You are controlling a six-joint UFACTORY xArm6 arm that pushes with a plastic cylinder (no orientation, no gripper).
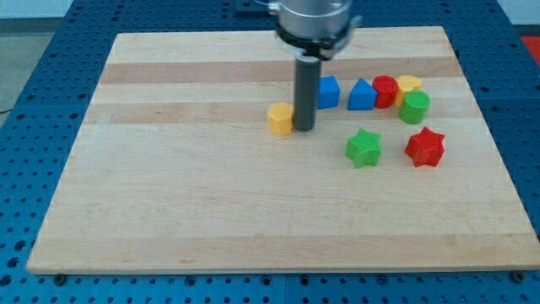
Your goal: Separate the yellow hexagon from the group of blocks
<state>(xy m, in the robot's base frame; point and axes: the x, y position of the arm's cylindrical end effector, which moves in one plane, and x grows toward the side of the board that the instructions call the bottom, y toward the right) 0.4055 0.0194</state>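
Note:
The yellow hexagon (pixel 280 119) lies on the wooden board (pixel 211 194) near its middle, left of the other blocks. My tip (pixel 305 129) touches the hexagon's right side. A blue block (pixel 327 91) stands just right of the rod. Further right lie a blue triangular block (pixel 362 95), a red round block (pixel 386 89), a yellow block (pixel 409 84) and a green round block (pixel 414 107). A green star (pixel 364 148) and a red star (pixel 423 147) lie below them.
The board sits on a blue perforated table (pixel 34 127). The arm's grey body (pixel 313 21) comes down from the view's top above the rod.

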